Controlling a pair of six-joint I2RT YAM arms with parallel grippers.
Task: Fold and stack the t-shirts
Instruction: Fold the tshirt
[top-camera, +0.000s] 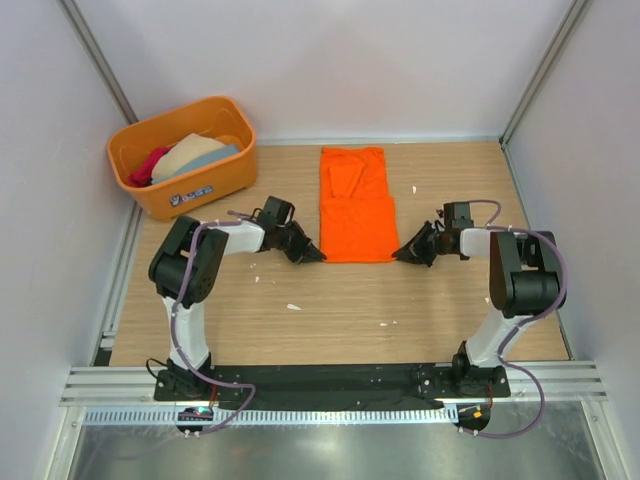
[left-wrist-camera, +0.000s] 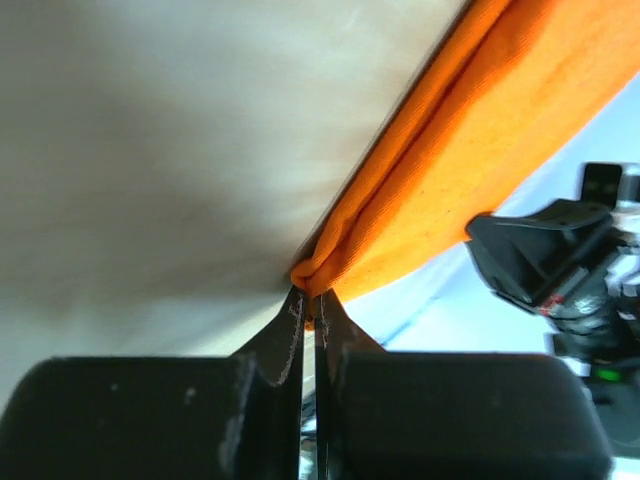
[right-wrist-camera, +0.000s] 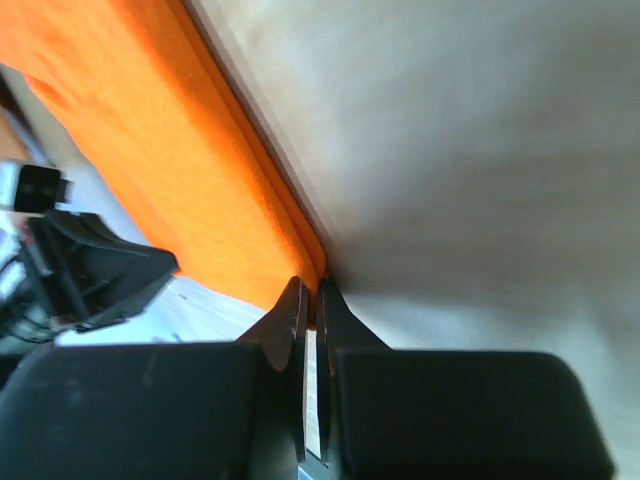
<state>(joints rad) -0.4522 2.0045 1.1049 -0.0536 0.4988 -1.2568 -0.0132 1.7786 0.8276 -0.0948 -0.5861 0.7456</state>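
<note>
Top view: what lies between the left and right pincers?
Only the orange shirt, folded flat on the table: the left pincer and right pincer each pinch a near corner. The top view shows it.

An orange tub sits in the upper left of the top view, on a wooden table, with a label on its near wall. Small white scraps dot the wood. White walls enclose the table. A metal rail crosses the bottom.
</note>
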